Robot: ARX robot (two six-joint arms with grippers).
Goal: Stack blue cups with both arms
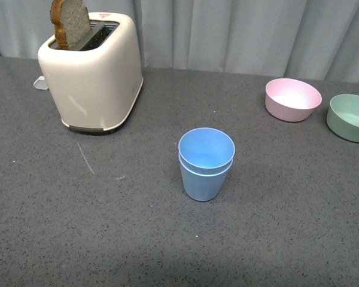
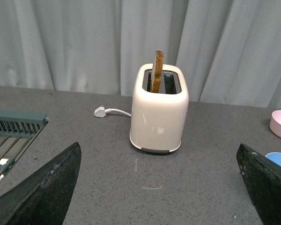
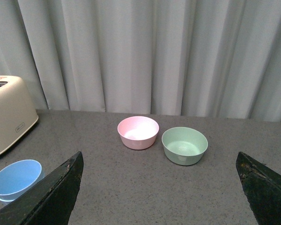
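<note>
Both end effectors are showing only in their own wrist views, each with its two black fingers spread wide apart and nothing between them: the left end effector (image 2: 159,187) is facing the toaster, and the right end effector (image 3: 159,187) is facing the two bowls. Neither arm is appearing in the front view.

At the middle of the grey speckled table (image 1: 299,239), the blue cups (image 1: 206,162) are standing upright as one stack, one nested inside the other, with the inner rim sitting just above the outer rim. The stack is standing well apart from everything else.

Toward the far left, a cream toaster (image 1: 96,75) is standing with a slice of bread (image 1: 70,23) sticking up out of one slot. Its white plug (image 2: 100,111) is lying on the table beside it. On the far right, a pink bowl (image 1: 292,99) and a green bowl (image 1: 350,117) are sitting just beside each other. A grey curtain (image 1: 245,33) is hanging behind the table. A green rack (image 2: 14,124) is showing at the edge of the left wrist view.
</note>
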